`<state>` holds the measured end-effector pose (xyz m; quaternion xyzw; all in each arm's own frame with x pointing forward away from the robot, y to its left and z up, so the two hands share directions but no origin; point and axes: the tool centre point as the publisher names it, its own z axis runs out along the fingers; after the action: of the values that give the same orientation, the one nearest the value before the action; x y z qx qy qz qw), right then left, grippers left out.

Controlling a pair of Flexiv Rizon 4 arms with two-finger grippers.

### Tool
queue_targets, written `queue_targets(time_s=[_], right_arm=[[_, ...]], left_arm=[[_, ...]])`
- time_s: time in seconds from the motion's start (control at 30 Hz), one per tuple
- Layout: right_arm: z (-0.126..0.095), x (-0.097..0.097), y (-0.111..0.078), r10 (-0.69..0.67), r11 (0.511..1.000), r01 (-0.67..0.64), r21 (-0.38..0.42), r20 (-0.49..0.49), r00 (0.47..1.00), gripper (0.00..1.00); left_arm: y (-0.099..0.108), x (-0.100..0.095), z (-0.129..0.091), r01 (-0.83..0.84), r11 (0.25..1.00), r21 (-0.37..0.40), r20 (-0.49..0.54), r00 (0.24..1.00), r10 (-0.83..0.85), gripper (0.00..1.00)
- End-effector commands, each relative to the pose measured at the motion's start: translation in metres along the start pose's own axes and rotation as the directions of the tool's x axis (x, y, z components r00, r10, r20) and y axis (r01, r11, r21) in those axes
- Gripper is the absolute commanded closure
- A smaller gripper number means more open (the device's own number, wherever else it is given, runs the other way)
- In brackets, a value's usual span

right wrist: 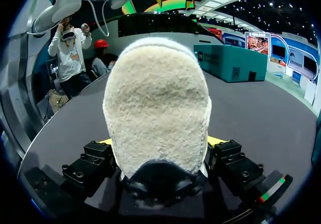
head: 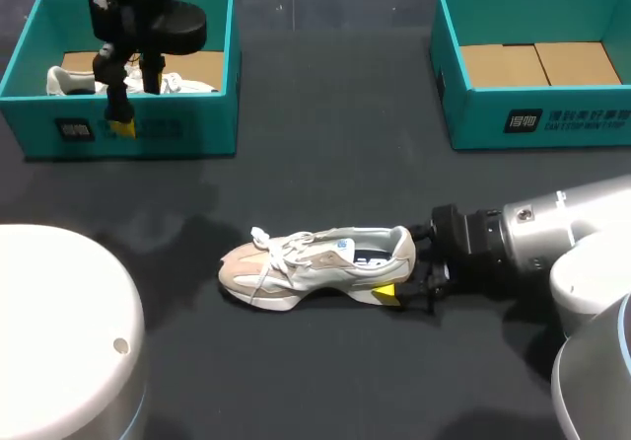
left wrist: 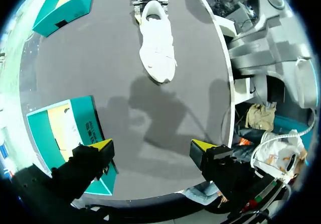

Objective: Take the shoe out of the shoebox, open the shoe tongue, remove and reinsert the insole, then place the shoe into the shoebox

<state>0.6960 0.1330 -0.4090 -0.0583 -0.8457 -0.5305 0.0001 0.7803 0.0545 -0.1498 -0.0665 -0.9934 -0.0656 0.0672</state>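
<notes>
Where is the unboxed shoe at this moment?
In the head view the shoe lies in the middle of the table, toe toward the left, heel gripped by the right gripper.

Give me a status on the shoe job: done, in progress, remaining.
Done: the shoe lies out on the table. In hand: the right tool clamps its heel; the left tool hangs open above the left shoebox, which holds a second shoe. Left: tongue and insole look untouched, with no insole lying loose, then boxing the shoe.
</notes>
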Motion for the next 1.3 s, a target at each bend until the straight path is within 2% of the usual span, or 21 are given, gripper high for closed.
queue_targets(time_s=[0.03,0.13,0.27,0.43,0.57,0.63,0.7,0.73,1.13,1.2,1.3], right_arm=[[0.005,0.0,0.0,0.001,1.0,-0.001,0.004,0.0,1.0,1.0],[0.005,0.0,0.0,0.001,1.0,-0.001,0.004,0.0,1.0,1.0],[0.005,0.0,0.0,0.001,1.0,-0.001,0.004,0.0,1.0,1.0],[0.005,0.0,0.0,0.001,1.0,-0.001,0.004,0.0,1.0,1.0],[0.005,0.0,0.0,0.001,1.0,-0.001,0.004,0.0,1.0,1.0],[0.005,0.0,0.0,0.001,1.0,-0.001,0.004,0.0,1.0,1.0],[0.005,0.0,0.0,0.001,1.0,-0.001,0.004,0.0,1.0,1.0],[0.005,0.0,0.0,0.001,1.0,-0.001,0.004,0.0,1.0,1.0],[0.005,0.0,0.0,0.001,1.0,-0.001,0.004,0.0,1.0,1.0],[0.005,0.0,0.0,0.001,1.0,-0.001,0.004,0.0,1.0,1.0],[0.005,0.0,0.0,0.001,1.0,-0.001,0.004,0.0,1.0,1.0]], left_arm=[[-0.003,-0.006,-0.002,0.179,0.984,-0.018,-0.042,0.983,-0.18,0.0],[-0.003,-0.006,-0.002,0.179,0.984,-0.018,-0.042,0.983,-0.18,0.0],[-0.025,0.015,0.001,0.357,0.933,0.034,-0.056,0.933,-0.355,0.0],[-0.062,0.052,0.008,0.569,0.818,0.079,-0.018,0.821,-0.57,0.0],[-0.081,0.069,0.009,0.689,0.715,0.12,0.012,0.719,-0.695,0.0],[-0.088,0.069,0.009,0.748,0.65,0.132,0.013,0.655,-0.756,0.0],[-0.091,0.064,0.007,0.795,0.598,0.098,0.031,0.598,-0.801,0.0],[-0.09,0.058,0.005,0.795,0.602,0.07,0.064,0.599,-0.798,0.0],[-0.09,0.058,0.005,0.795,0.602,0.07,0.064,0.599,-0.798,0.0],[-0.095,0.065,0.007,0.86,0.496,0.123,0.034,0.496,-0.868,0.0],[-0.109,0.08,0.012,0.916,0.368,0.159,-0.016,0.375,-0.927,0.0]])
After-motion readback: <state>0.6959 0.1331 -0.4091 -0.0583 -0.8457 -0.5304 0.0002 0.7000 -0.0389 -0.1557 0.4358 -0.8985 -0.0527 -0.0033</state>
